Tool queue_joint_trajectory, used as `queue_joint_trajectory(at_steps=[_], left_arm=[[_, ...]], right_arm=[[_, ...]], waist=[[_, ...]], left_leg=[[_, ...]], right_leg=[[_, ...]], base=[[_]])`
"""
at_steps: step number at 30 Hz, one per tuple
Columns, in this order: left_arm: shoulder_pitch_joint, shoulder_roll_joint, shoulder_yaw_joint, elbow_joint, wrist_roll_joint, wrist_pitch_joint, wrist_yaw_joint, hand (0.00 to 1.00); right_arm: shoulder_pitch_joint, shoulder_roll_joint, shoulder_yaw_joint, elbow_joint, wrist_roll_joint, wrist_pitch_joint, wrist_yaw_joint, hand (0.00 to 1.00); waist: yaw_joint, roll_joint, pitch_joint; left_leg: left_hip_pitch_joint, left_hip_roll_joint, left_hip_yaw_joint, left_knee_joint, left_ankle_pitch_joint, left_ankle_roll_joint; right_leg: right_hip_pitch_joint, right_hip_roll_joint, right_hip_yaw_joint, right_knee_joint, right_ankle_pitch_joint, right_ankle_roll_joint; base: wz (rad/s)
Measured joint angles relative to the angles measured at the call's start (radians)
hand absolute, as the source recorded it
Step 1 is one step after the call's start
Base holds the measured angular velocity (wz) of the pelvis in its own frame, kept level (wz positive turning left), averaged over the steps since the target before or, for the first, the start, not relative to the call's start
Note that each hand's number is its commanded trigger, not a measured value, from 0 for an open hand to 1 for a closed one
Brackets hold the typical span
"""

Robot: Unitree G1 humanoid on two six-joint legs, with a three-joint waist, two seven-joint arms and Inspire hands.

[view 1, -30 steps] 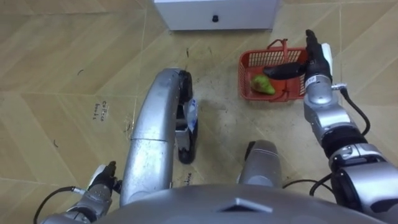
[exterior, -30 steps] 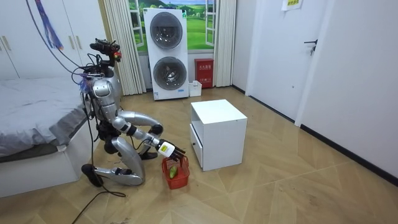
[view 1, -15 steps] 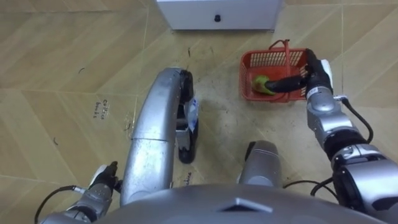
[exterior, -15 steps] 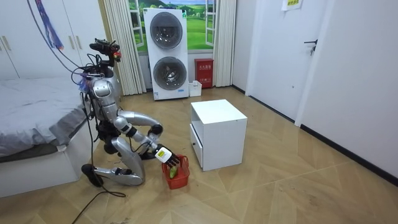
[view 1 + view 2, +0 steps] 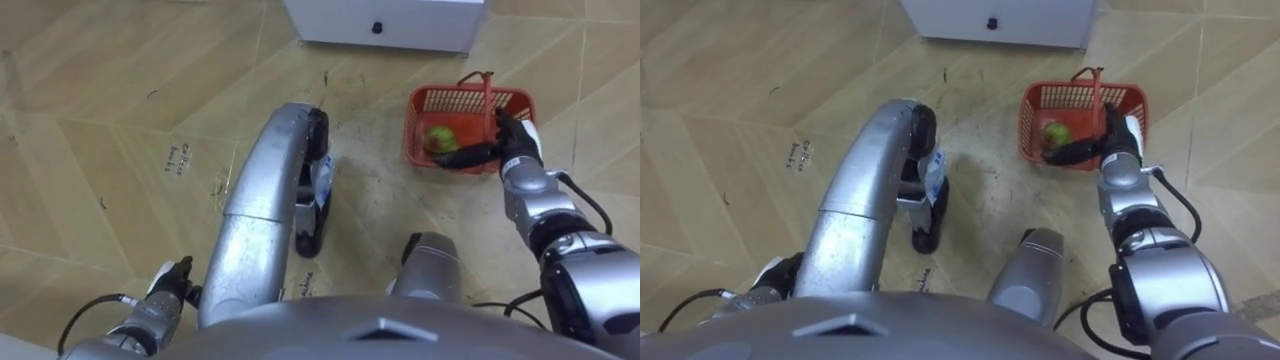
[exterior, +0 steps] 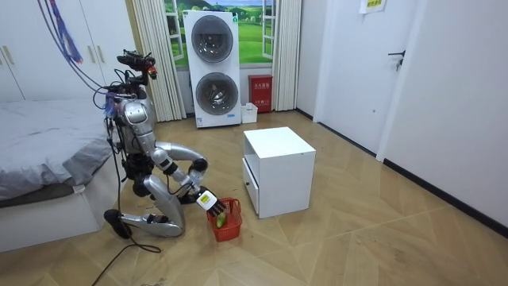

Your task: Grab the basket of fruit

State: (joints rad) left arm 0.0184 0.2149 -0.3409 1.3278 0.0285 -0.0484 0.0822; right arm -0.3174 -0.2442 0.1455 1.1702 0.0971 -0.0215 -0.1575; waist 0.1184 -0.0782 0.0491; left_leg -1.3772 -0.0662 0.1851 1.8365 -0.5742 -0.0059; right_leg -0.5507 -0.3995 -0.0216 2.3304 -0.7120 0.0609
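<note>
The fruit basket (image 5: 414, 125) sits on the wooden floor (image 5: 120, 100) just in front of the white cabinet (image 5: 390, 20). It is below the cabinet's drawer front and toward the robot's right of the dark knob (image 5: 378, 27), with a narrow strip of bare floor between its far rim and the cabinet. The basket's thin red handle (image 5: 487, 95) stands upright over the end nearest the right hand (image 5: 520, 150). A green fruit (image 5: 439, 137) lies inside, on the side away from the cabinet. The right hand reaches in from the basket's right end. Its dark thumb is stretched out fairly straight along the rim farthest from the cabinet, just below the foot of the handle, with its tip close to the fruit; the other fingers are spread apart from it, pointing toward the cabinet. They are not wrapped round the handle. The left hand (image 5: 165, 292) hangs low, well away from the cabinet and the basket. In the room view the robot kneels between the bed (image 6: 40, 151) and the cabinet, with the basket at the cabinet's lower front corner. Open floor spreads out from the cabinet's front toward the camera.
</note>
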Motion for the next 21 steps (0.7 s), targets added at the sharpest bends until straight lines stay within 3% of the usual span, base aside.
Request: queue_joint_trajectory(at_steps=[5,6,7,8,21], left_arm=[[-0.001,-0.001,-0.017,-0.001,0.002,0.004,0.000,0.00],[-0.001,-0.001,-0.017,-0.002,0.002,0.004,0.000,0.00],[-0.001,-0.001,-0.019,-0.002,0.002,0.004,0.000,0.00],[-0.001,-0.001,-0.021,-0.002,0.001,0.004,0.000,0.00],[-0.069,-0.005,-0.025,0.027,-0.001,0.004,-0.006,0.00]], right_arm=[[-0.005,0.000,0.003,0.034,0.024,0.002,0.003,0.00],[-0.007,-0.001,0.009,0.040,0.032,0.007,0.008,0.23],[-0.007,-0.001,0.012,0.042,0.038,0.010,0.008,0.78],[-0.007,-0.001,0.015,0.042,0.042,0.010,0.008,1.00],[-0.007,-0.015,0.035,0.085,0.108,0.013,0.030,1.00]], waist=[[0.000,0.008,0.0013],[0.001,0.009,0.0014],[0.001,0.011,0.0018],[0.001,0.011,0.0020],[0.012,0.012,0.0019]], left_leg=[[-0.001,0.001,-0.001,0.004,0.002,0.004],[-0.001,0.001,-0.001,0.004,0.003,0.005],[-0.001,0.001,-0.001,0.005,0.003,0.006],[-0.001,0.000,-0.001,0.005,0.003,0.006],[-0.003,-0.001,-0.001,0.002,0.006,0.004]], right_leg=[[0.004,0.001,-0.004,0.001,0.000,0.000],[0.005,0.001,-0.006,0.001,0.000,0.000],[0.006,0.001,-0.007,0.001,0.000,0.000],[0.007,0.001,-0.008,0.001,0.000,0.000],[0.001,-0.001,-0.011,0.003,0.000,0.000]], base=[[0.00],[0.00],[0.00],[0.00],[0.00]])
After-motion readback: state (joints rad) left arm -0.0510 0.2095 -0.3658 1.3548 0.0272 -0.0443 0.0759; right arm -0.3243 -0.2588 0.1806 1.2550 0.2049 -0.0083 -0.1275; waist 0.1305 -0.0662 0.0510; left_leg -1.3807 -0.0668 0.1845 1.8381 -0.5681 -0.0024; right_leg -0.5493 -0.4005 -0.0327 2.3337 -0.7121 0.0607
